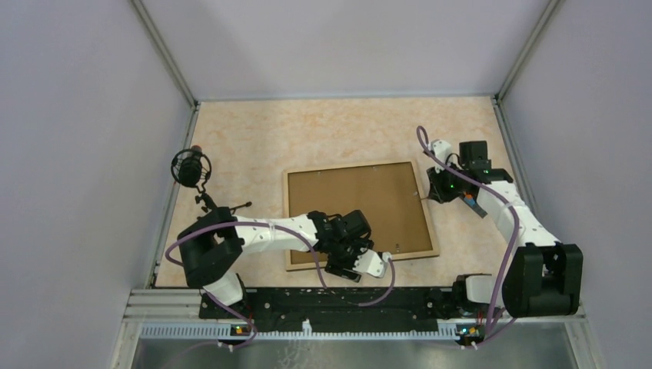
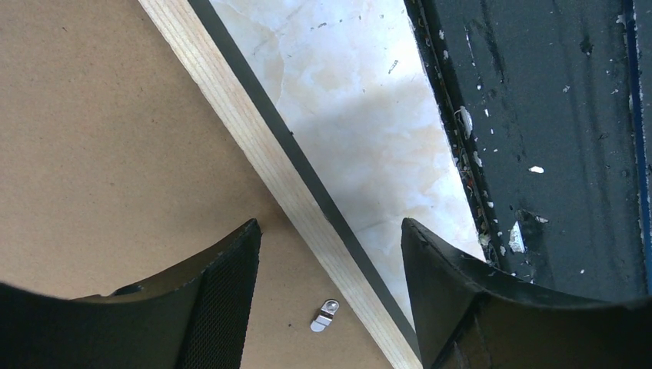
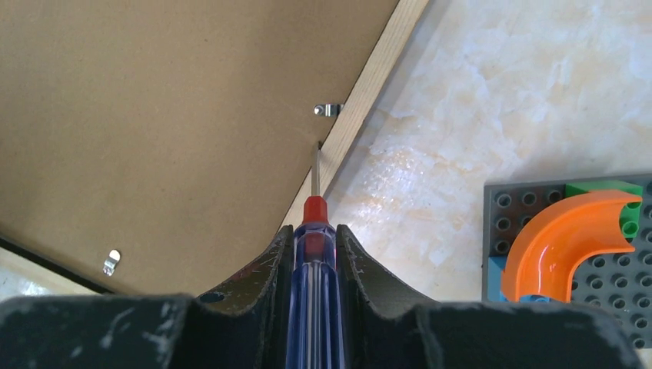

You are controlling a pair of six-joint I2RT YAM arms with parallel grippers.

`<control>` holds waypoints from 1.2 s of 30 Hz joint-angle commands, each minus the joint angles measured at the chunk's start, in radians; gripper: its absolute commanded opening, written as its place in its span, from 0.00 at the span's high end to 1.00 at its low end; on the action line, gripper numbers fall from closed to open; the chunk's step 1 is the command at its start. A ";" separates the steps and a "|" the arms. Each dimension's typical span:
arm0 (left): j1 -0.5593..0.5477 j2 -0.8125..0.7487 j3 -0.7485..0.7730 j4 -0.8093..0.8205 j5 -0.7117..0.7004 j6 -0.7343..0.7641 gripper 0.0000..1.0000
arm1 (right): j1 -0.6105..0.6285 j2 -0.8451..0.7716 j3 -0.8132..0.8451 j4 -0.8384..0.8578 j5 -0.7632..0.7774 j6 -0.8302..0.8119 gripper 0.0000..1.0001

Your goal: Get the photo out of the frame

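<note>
We see the large rectangular picture frame w/ thin black border [image 1: 357, 201] lying face down approx mid-table on the beige marbled tabletop [image 1: 307, 131]. Its brown board back faces up, w/ a pale wood rim round it. The photo is out of sight in every view, so we can't tell where it sits.

The L gripper [image 2: 330, 231] hangs over the frame's near edge, jaws spread wide and holding nothing. One black finger [image 2: 223, 300] is over the board, the other over the strip of tabletop btwn the frame and the scuffed black base rail [image 2: 553, 138]. We can't tell if either finger touches down. A small silver metal clip [image 2: 325, 315] sits on the board just beside the wood rim, btwn the two fingers.

The R gripper [image 3: 315, 231] is at the frame's right edge, clamped tight on a slim screwdriver w/ clear blue handle and red collar [image 3: 311, 261]. Its thin metal shaft points fwd, tip at the seam where board meets rim. A 2nd silver clip [image 3: 328, 110] sits just beyond the tip, and a 3rd clip [image 3: 112, 263] lies on the board near the adjoining edge.

Beside the R gripper on the tabletop is a grey studded toy plate [image 3: 607, 300] w/ an orange curved piece [image 3: 561, 238] and a green brick [image 3: 632, 215]. A black round mic on a stand [image 1: 190, 167] is at the table's left edge.
</note>
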 commanded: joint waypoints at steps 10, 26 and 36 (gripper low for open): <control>0.004 0.035 0.035 -0.017 0.024 0.012 0.29 | 0.017 0.005 -0.020 0.150 0.070 0.023 1.00; 0.005 0.063 0.026 -0.044 0.053 0.041 0.31 | 0.054 0.037 -0.050 0.196 0.006 -0.014 1.00; 0.016 0.083 0.051 -0.056 0.049 0.045 0.31 | 0.054 0.064 -0.009 0.054 -0.075 -0.086 1.00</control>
